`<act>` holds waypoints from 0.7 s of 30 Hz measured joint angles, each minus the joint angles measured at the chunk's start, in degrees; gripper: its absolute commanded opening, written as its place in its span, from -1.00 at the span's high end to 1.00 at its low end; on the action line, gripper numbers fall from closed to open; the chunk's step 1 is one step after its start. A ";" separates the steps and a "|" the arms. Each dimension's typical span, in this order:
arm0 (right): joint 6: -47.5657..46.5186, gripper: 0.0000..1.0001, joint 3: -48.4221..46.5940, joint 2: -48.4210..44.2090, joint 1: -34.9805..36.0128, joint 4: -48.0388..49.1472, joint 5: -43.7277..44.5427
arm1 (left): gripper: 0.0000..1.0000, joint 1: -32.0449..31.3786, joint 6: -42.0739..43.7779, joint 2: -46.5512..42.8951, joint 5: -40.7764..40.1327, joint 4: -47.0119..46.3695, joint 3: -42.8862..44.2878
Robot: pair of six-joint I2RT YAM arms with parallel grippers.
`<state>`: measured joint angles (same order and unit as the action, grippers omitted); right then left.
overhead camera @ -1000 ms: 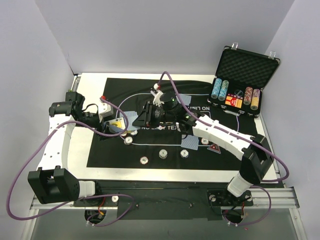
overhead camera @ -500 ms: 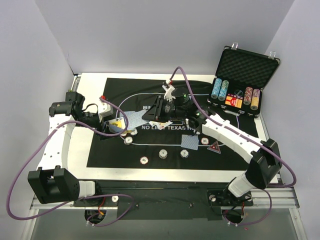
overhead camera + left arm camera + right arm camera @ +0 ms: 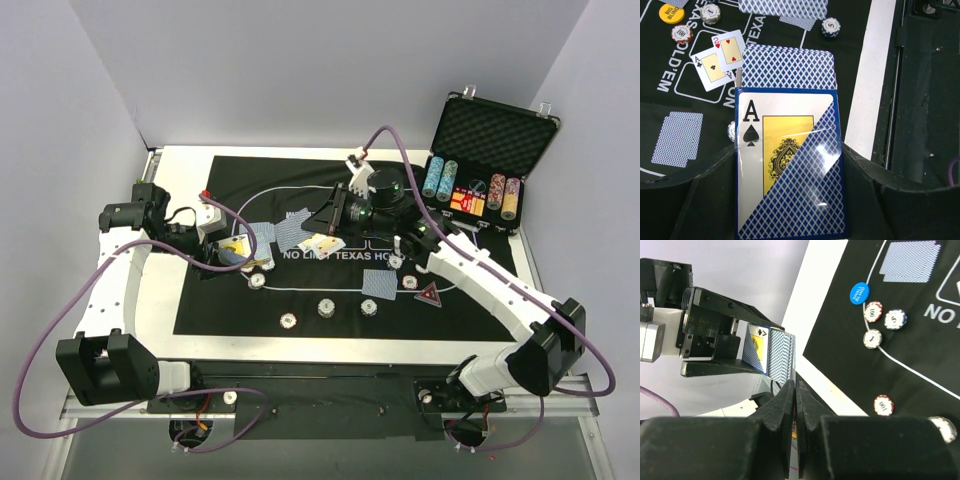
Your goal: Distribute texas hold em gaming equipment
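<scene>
My left gripper (image 3: pixel 790 165) is shut on a blue card deck box (image 3: pixel 790 200) printed with an ace of spades, and blue-backed cards (image 3: pixel 787 67) stick out of its top. It hangs over the mat's left edge (image 3: pixel 222 252). My right gripper (image 3: pixel 796 385) is shut on one blue-backed card (image 3: pixel 293 231), seen edge-on (image 3: pixel 794 360), right of the deck. Two face-up cards (image 3: pixel 720 60) lie mid-mat. Poker chips (image 3: pixel 327 308), a yellow disc (image 3: pixel 671 12), a blue disc (image 3: pixel 859 293) and a red triangle (image 3: pixel 430 295) lie on the mat.
The black mat (image 3: pixel 460 315) covers most of the white table (image 3: pixel 160 300). An open black case (image 3: pixel 490 125) with tall chip columns stands at the back right. More blue-backed cards (image 3: pixel 380 286) lie face down on the mat. Purple cables loop over both arms.
My right gripper has drawn away to the right from the deck with a blue-backed card, and its jaws have shut on the card. The left arm has not moved.
</scene>
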<state>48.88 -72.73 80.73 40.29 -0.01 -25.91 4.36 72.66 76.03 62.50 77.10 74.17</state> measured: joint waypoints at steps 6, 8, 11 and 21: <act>-4.00 1.00 -1.33 -2.16 -3.69 -5.70 1.77 | 1.00 0.00 0.02 0.00 0.04 0.00 0.00; -7.91 1.00 -4.02 -2.08 -4.39 -10.05 5.66 | 1.00 0.00 0.00 0.00 0.17 0.00 0.00; -14.21 1.00 -7.98 -0.44 -3.93 -15.52 13.14 | 1.00 0.00 -0.02 0.00 0.39 0.00 0.00; -29.14 1.00 -19.12 25.51 3.78 -26.62 46.77 | 1.00 0.02 -0.42 0.00 0.74 0.00 0.02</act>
<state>19.75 -91.85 106.24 44.07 -26.63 20.86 4.38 72.25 76.03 63.24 77.10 74.19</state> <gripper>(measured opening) 0.001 0.745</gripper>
